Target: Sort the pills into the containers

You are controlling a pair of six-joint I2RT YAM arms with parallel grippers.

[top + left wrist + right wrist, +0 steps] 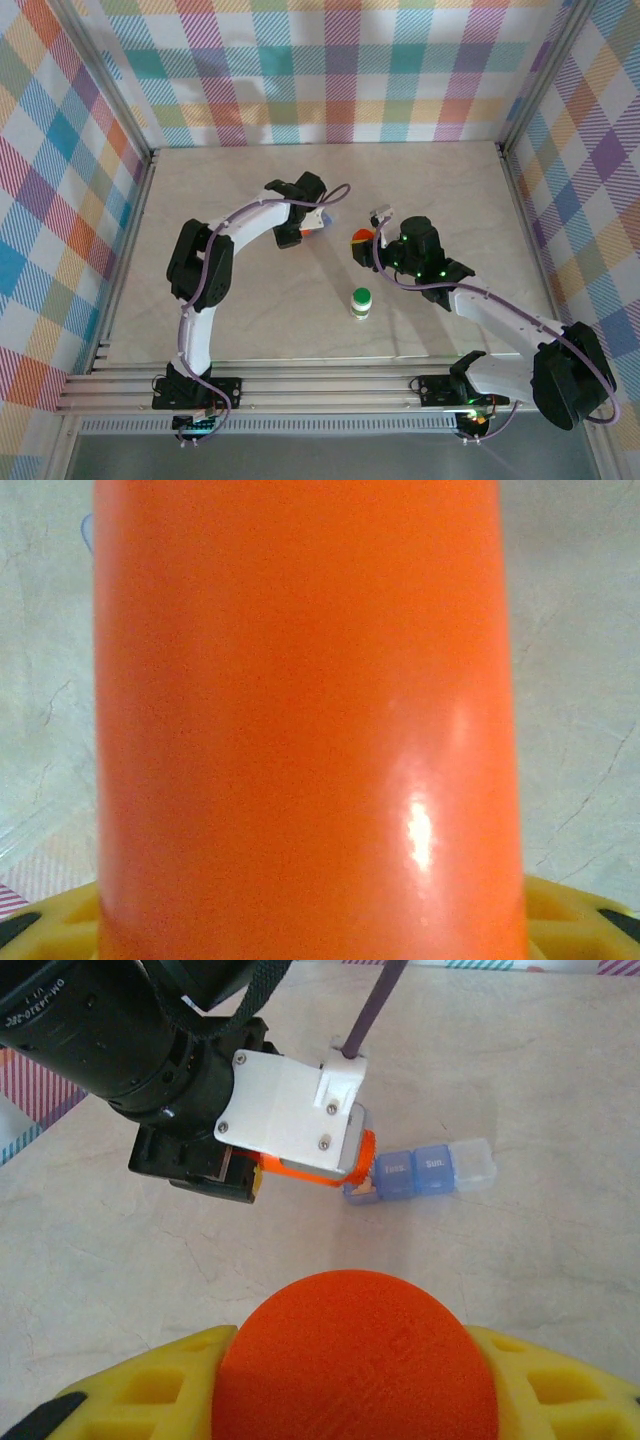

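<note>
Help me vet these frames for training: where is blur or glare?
Left wrist: the orange bottle is blurred, too close, with a glare spot at lower right. Right wrist: the orange cap is fairly sharp, and the pill organizer labels are readable. Top external: even light, soft shadows.

One each: orange bottle [300,720], white bottle [361,303] (green lid), cap [355,1360], pill organizer [420,1172]

Bright, even light; bottle [300,720] seemingly blurred

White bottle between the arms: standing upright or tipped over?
Upright: the white bottle stands on the table, green cap on top.
</note>
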